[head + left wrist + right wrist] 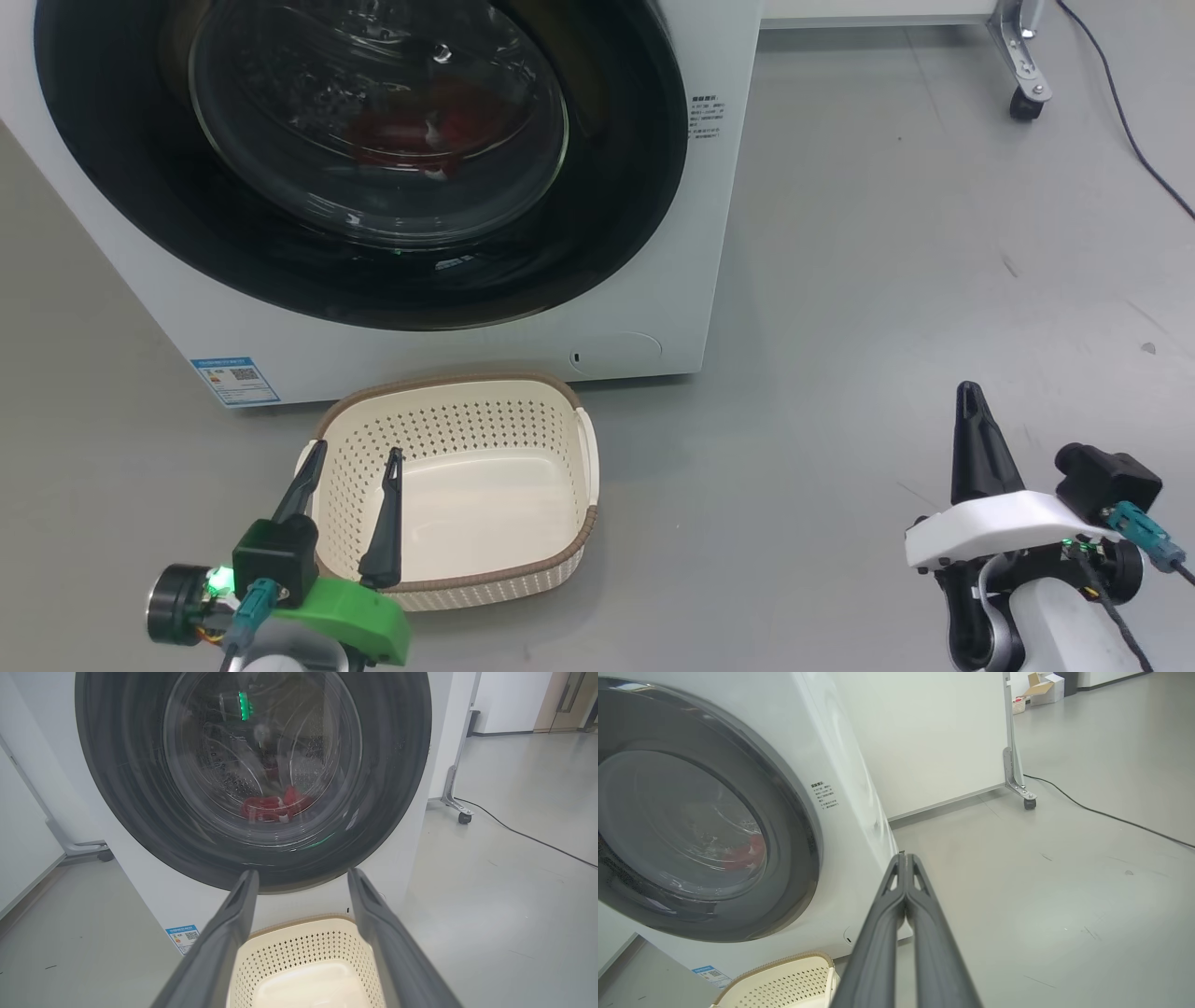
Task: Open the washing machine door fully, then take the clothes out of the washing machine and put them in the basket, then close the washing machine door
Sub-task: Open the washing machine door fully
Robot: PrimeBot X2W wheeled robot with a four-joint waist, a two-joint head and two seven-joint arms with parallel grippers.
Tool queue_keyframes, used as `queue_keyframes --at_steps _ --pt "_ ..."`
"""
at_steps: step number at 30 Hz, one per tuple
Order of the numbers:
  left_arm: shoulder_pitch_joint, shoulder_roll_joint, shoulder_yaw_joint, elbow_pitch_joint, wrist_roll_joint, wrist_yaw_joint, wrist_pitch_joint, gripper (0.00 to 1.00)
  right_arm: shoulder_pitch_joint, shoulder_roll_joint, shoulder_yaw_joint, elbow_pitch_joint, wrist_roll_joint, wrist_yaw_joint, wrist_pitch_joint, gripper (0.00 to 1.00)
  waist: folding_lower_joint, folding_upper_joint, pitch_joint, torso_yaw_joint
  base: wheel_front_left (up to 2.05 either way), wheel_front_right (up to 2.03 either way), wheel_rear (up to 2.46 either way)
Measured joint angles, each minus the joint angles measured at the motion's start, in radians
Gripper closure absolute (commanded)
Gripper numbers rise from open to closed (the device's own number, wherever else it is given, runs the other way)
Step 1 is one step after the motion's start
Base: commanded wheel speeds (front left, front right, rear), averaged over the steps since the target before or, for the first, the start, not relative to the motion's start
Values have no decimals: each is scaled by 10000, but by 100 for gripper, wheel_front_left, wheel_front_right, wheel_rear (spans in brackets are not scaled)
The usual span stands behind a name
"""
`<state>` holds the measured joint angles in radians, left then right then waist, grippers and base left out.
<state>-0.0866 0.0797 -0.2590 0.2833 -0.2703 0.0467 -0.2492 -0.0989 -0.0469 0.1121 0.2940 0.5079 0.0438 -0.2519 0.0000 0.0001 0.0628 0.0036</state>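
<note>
Left tool point(358, 451): you see it at the lower left of the head view, its two dark fingers point(385, 523) spread wide and pointing up, gripping nothing.
Left wrist point(350, 623): green housing, with a small green lamp point(219, 581) lit beside it.
Right tool point(968, 394): at your lower right, its fingers pressed together into one upright spike, tips touching, holding nothing.
Right wrist point(1008, 527): white housing above a pale forearm point(1050, 611).
Arms: well apart from each other.

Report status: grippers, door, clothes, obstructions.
Left gripper open over basket. Right gripper shut, empty. Washing machine door closed, clothes behind glass. Basket sits directly below door.
</note>
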Motion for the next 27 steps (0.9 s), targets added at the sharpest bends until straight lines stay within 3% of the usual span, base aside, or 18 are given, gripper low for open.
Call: queue_keyframes --at_steps 7,10,11,16,27 --pt "-168 -36 13 -44 86 -81 -2 0 -188 56 -631 512 2548 481 2 100 0 0 188 224 0 0 0" --pt "-174 -46 35 -65 86 -81 -2 0 -450 52 -746 633 3417 543 148 100 0 0 262 275 0 0 0" --pt "-192 -59 29 -77 86 -92 -2 0 -772 44 -777 727 4510 602 343 100 0 0 342 329 0 0 0" --pt "-428 -98 -2 -144 140 -182 -2 0 -1611 36 -913 1003 6596 625 978 100 0 0 567 490 0 0 0" --pt "-740 -128 73 -349 171 -265 -2 0 -3455 2 -1315 1473 9108 681 2418 100 0 0 1136 835 0 0 0"
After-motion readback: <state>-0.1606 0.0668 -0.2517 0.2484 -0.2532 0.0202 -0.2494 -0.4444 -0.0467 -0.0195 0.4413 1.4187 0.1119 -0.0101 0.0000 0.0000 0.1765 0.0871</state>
